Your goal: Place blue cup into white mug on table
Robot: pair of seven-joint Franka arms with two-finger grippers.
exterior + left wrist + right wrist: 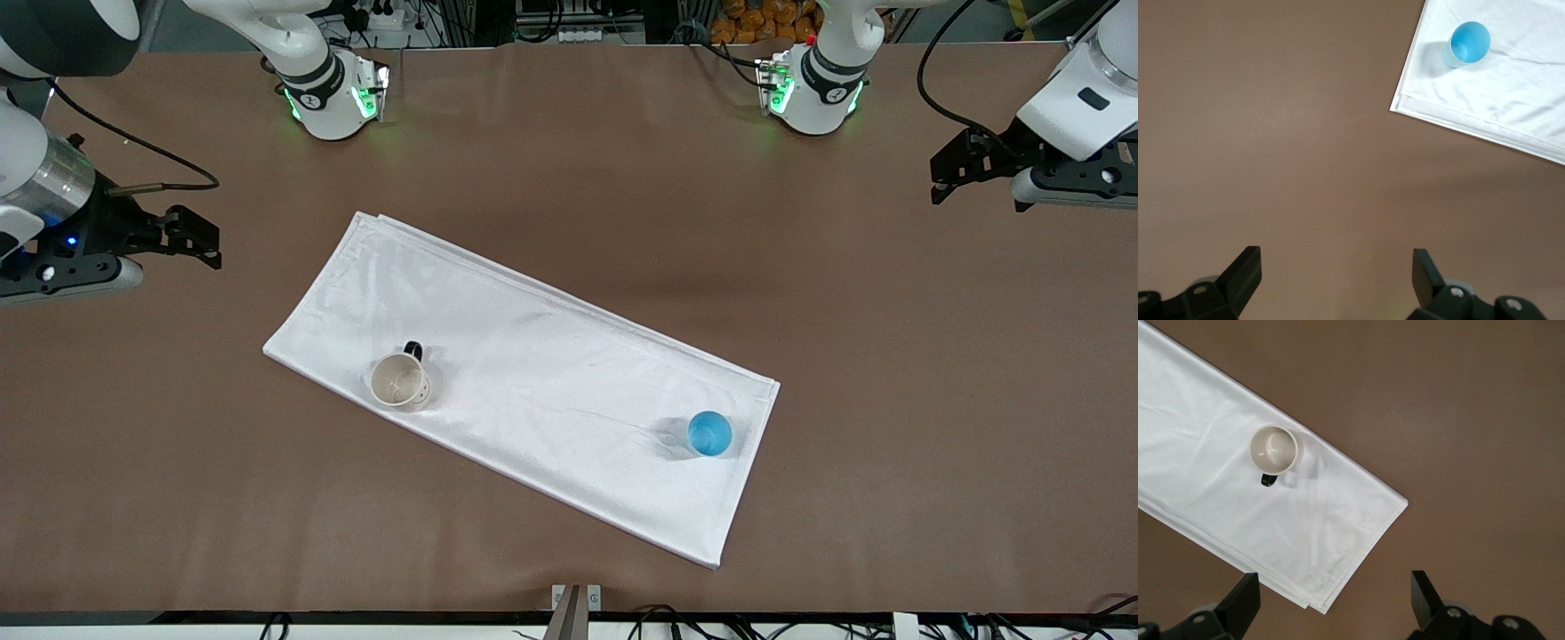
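The blue cup (709, 434) stands upright on the white cloth near the corner toward the left arm's end; it also shows in the left wrist view (1466, 44). The white mug (399, 380) stands upright and empty on the same cloth toward the right arm's end, its black handle pointing away from the front camera; it also shows in the right wrist view (1275, 450). My left gripper (944, 178) (1337, 267) is open and empty over bare table (889, 373) at its own end. My right gripper (209, 242) (1335, 590) is open and empty over the table near the cloth's corner.
The large white cloth (551, 356) lies slantwise across the middle of the table. The two arm bases (333, 89) (813, 84) stand along the edge farthest from the front camera. A small metal bracket (576, 604) sits at the nearest edge.
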